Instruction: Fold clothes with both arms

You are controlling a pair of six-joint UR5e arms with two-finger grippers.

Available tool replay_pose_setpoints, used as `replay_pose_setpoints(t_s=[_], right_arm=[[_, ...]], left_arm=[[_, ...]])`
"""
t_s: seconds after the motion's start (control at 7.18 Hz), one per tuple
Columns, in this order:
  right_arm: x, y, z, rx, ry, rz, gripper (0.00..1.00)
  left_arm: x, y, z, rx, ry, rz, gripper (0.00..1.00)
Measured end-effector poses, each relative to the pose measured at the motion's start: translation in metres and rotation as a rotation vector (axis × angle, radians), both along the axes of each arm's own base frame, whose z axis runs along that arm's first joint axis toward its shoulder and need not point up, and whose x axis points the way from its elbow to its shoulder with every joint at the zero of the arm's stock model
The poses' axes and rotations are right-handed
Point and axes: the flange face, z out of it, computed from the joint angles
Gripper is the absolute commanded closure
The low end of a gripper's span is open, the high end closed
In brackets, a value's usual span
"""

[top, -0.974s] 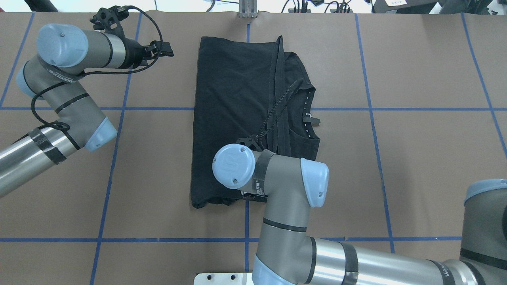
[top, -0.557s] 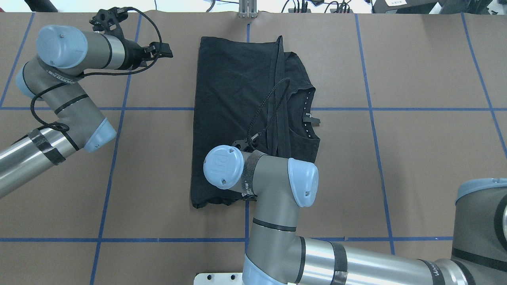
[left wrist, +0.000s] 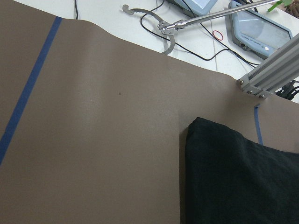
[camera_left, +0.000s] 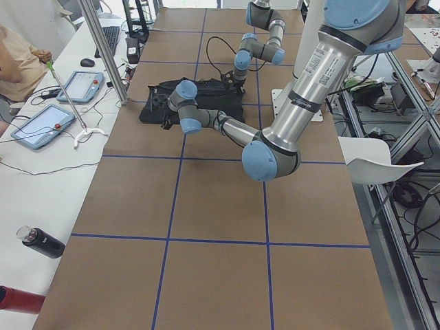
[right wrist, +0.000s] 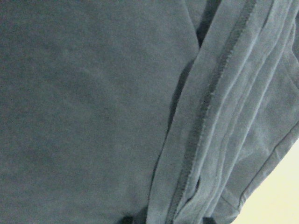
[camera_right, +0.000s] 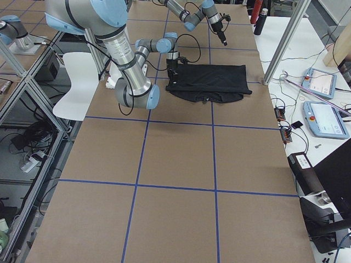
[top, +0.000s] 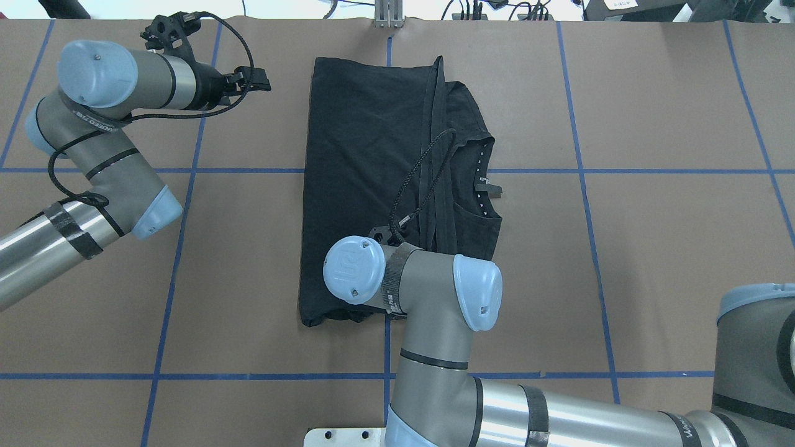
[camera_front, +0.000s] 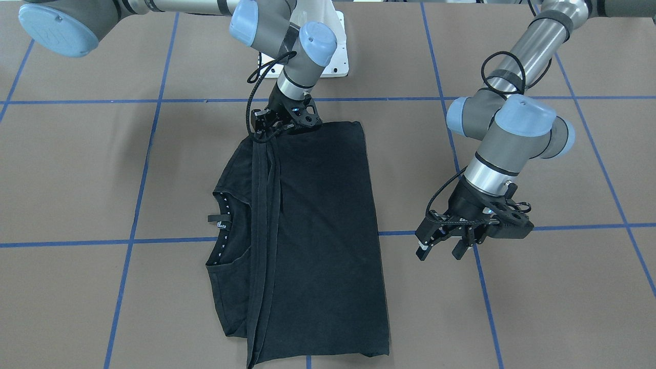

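Note:
The black T-shirt [top: 360, 155] lies folded lengthwise on the brown table, its collar [camera_front: 225, 225] and stacked hems toward the robot's right. No print shows. My right gripper [camera_front: 284, 128] is pressed down on the shirt's corner nearest the robot base. Its fingers are hidden in the cloth, and in the overhead view they are under the wrist. The right wrist view is filled by fabric and hems [right wrist: 196, 140]. My left gripper [camera_front: 441, 251] hangs open and empty over bare table, apart from the shirt's left edge. The left wrist view shows the shirt's far corner [left wrist: 233, 177].
An aluminium post [top: 388, 15] stands at the table's far edge behind the shirt. The white base plate [camera_front: 335, 51] is on the robot side. Tablets [camera_right: 321, 82], cables and bottles [camera_left: 41, 242] lie on the side bench.
The right arm's wrist has shifted a little to the left over the shirt's near end, and its cable loop has swung. The shirt and the left arm have barely moved.

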Motion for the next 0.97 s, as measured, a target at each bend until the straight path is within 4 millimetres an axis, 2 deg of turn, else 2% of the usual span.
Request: replay_pose_setpoints(t_s=[0.28,0.42,0.56,0.7,0.84,0.97], right_arm=[[0.003,0.003,0.002,0.0,0.0,-0.003,1.0],[0.01,0.005,-0.005,0.001,-0.003,-0.006,1.0],[0.028,0.009,-0.013,0.005,-0.004,-0.015,1.0],[0.055,0.016,-0.008,0.004,0.001,-0.013,1.0],[0.068,0.03,0.011,-0.023,0.008,0.042,0.83],[0.065,0.05,0.034,-0.086,-0.015,0.192,0.58]], left_arm=[[0.0,0.0,0.0,0.0,0.0,-0.001,0.0],[0.0,0.0,0.0,0.001,0.0,-0.002,0.0],[0.0,0.0,0.0,0.0,0.001,-0.002,0.0],[0.0,0.0,0.0,0.0,0.001,-0.003,0.0],[0.0,0.0,-0.001,-0.003,0.003,-0.005,0.0],[0.0,0.0,-0.001,-0.009,0.008,-0.008,0.0]])
